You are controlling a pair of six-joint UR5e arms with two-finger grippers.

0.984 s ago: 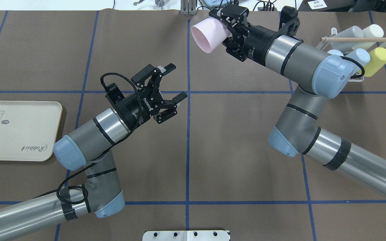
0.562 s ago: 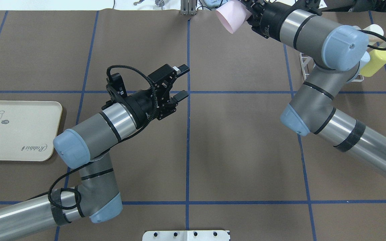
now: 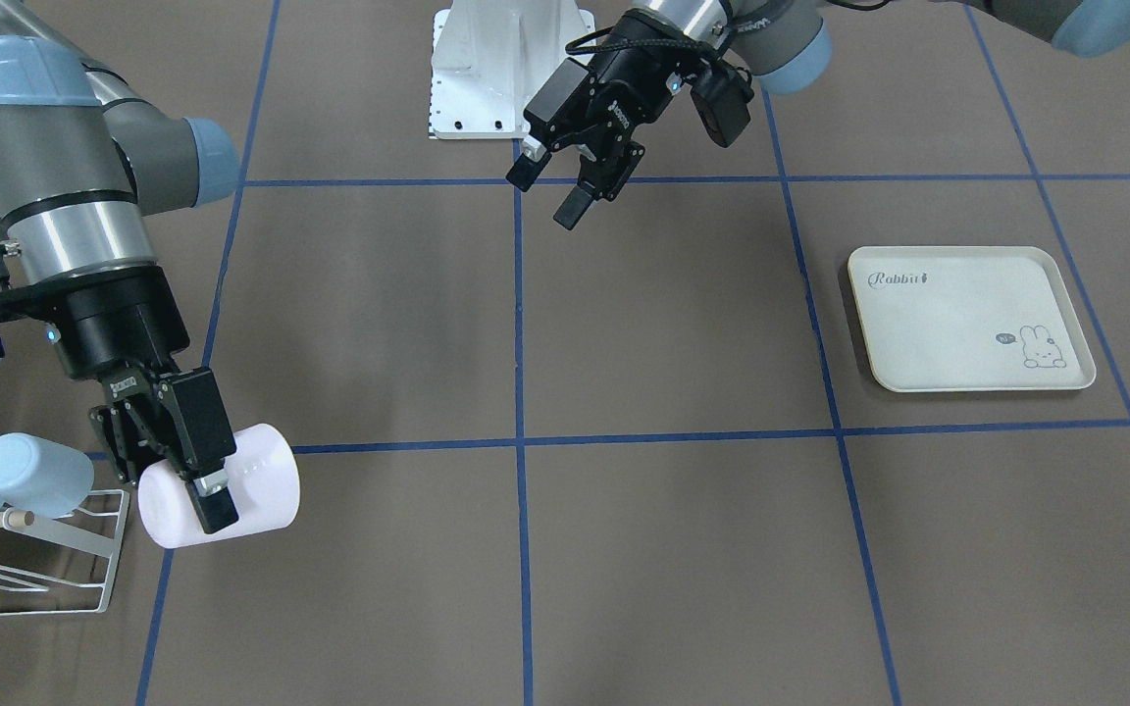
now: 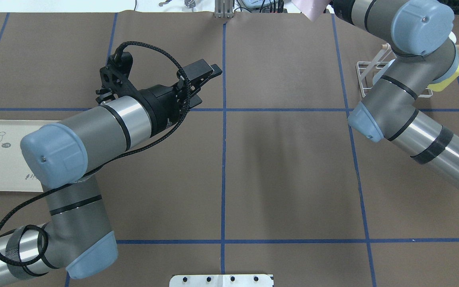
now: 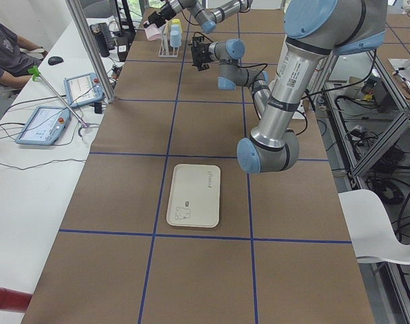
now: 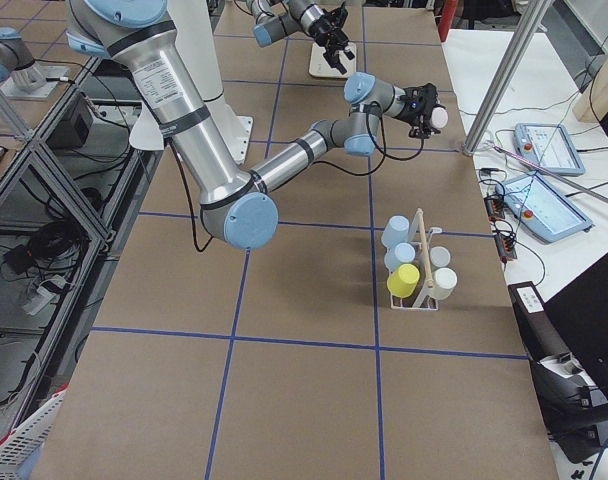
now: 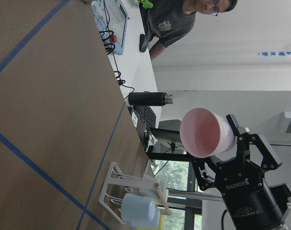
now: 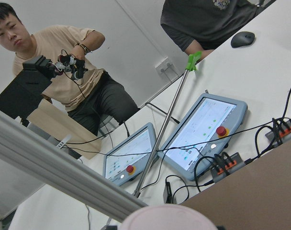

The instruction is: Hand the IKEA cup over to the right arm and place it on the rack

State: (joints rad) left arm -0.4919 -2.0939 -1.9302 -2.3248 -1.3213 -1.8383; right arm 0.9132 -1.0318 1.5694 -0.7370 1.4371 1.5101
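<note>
Nearest the front-facing camera, the low white wire rack (image 3: 106,561) stands at the edge of the brown blue-taped table (image 3: 683,549), a pale blue tumbler (image 3: 30,474) already on it. Just beside it, the right gripper (image 3: 188,484) is clamped on the pale pink plastic cup (image 3: 256,485), held on its side and not yet racked. Farther back lies the cream rabbit-print tray (image 3: 967,319). Farthest, the left gripper (image 3: 547,192) hangs empty, fingers apart. The hand-over appears complete and placement is in hand. Next: align the cup's mouth over a free prong, lower, release.
</note>
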